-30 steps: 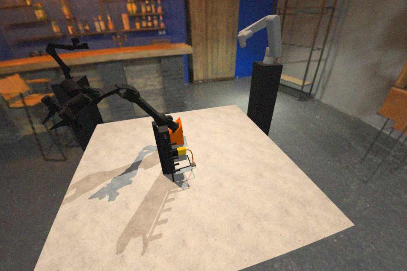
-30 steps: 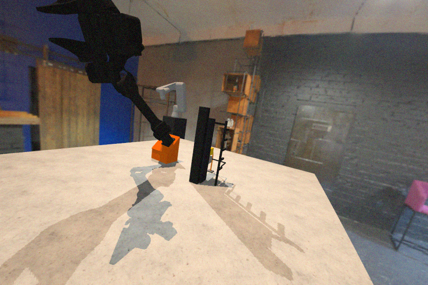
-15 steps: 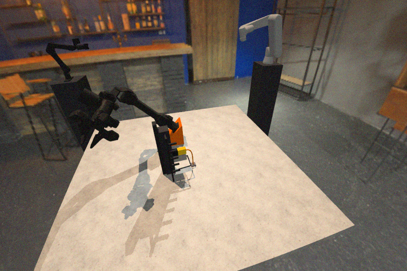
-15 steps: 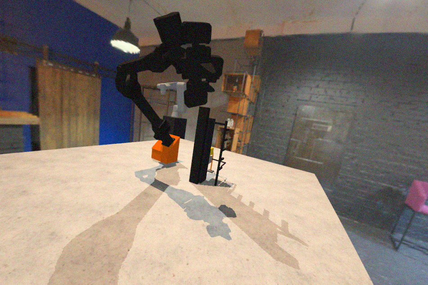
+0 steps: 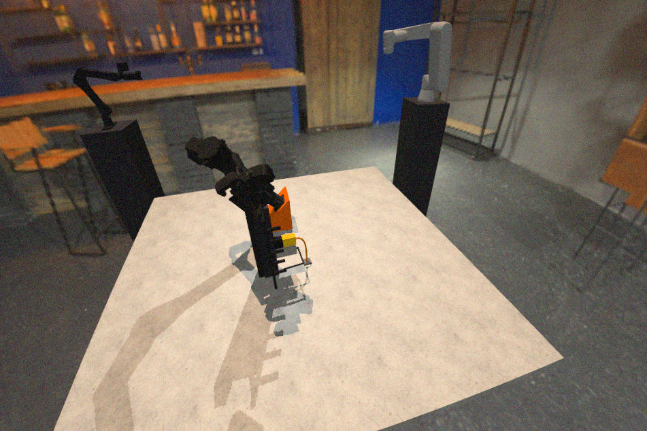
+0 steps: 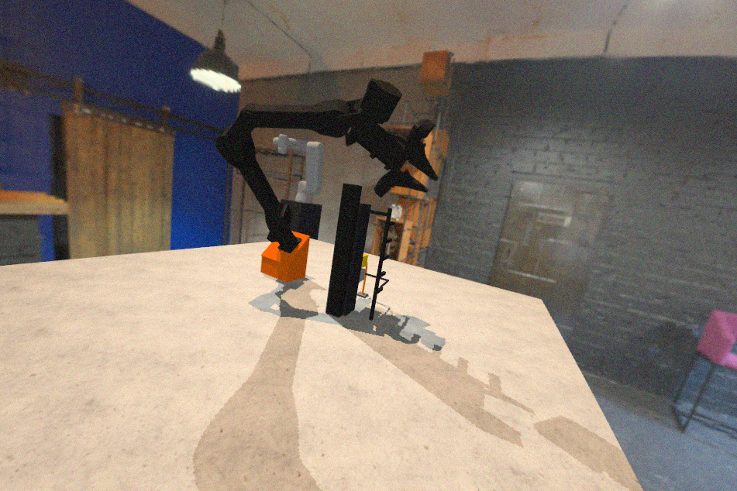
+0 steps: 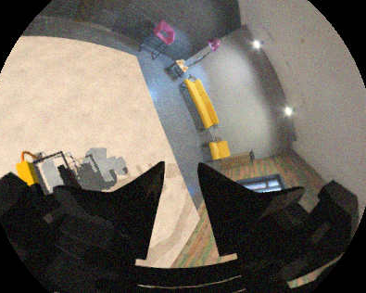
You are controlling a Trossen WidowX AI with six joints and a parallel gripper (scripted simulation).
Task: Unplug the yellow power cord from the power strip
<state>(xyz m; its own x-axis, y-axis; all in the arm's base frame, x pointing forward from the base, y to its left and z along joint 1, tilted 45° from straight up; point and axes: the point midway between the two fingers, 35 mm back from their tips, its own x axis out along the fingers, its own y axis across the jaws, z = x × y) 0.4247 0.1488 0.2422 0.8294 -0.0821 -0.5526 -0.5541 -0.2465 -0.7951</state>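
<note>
Yellow plug [image 5: 287, 240] seated in upright black power strip [image 5: 260, 243] on desk [image 5: 385, 304]. Tool [image 6: 407, 180] partly closed, nothing pinched, held above strip. Plug judged rigid, small; best gripped across body. Cord [image 5: 303, 249] thin, flexible.

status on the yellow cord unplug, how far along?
Done: nothing of the unplug itself. The yellow plug sits against the upright black power strip, its orange cord looping down beside it. In hand: the approach. The claw hangs above the strip's top, partly closed with nothing between its fingers, clear of plug and strip. Left: lower to the plug, grip, pull it out, open and retreat.
</note>
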